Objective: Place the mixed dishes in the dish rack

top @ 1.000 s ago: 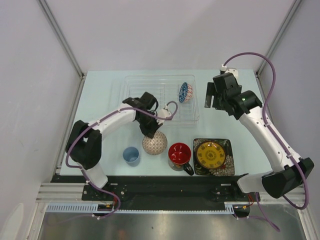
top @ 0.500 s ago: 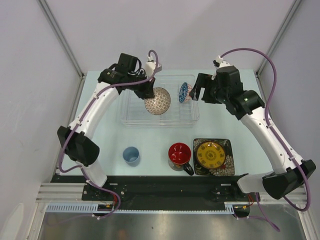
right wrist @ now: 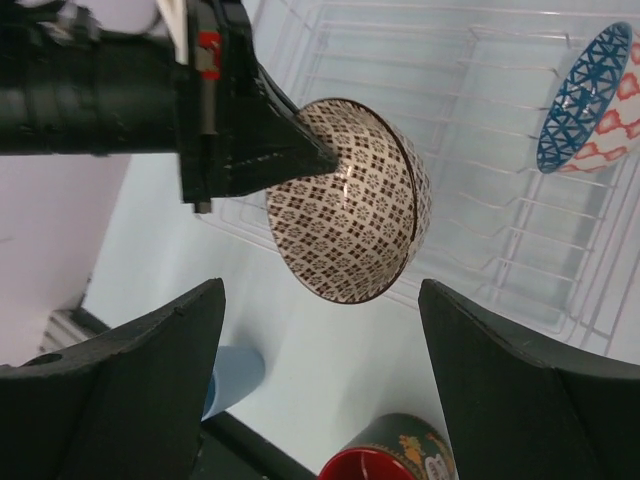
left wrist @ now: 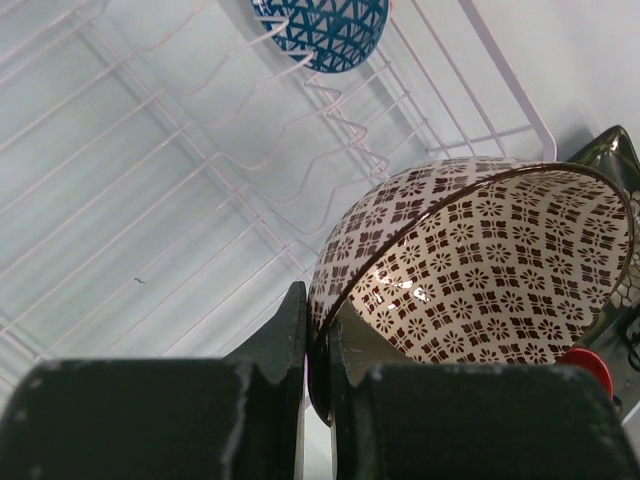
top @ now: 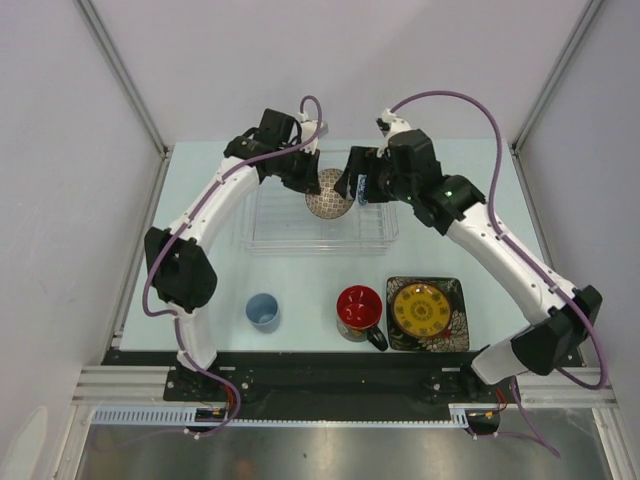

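My left gripper [top: 318,182] is shut on the rim of the beige patterned bowl [top: 329,194], holding it tilted on edge above the clear dish rack [top: 290,228]. In the left wrist view the two fingers pinch the bowl [left wrist: 480,270] wall, one inside and one outside. My right gripper [top: 362,183] stands open just right of it, with the bowl [right wrist: 350,215] ahead of its spread fingers and untouched. The blue patterned bowl [right wrist: 585,95] stands on edge in the rack. The light-blue cup [top: 262,311], the red-inside mug [top: 359,308] and the yellow plate [top: 421,309] on the black square plate [top: 400,338] sit on the table.
The rack's ribbed dividers [left wrist: 150,200] run under the held bowl. The cup, mug and plates line the table's near edge. Grey walls and frame posts [top: 120,75] close in the back and sides.
The left arm lifted the beige bowl off the table and carried it back over the rack. The right arm swung left, with its jaws open, up beside the bowl.
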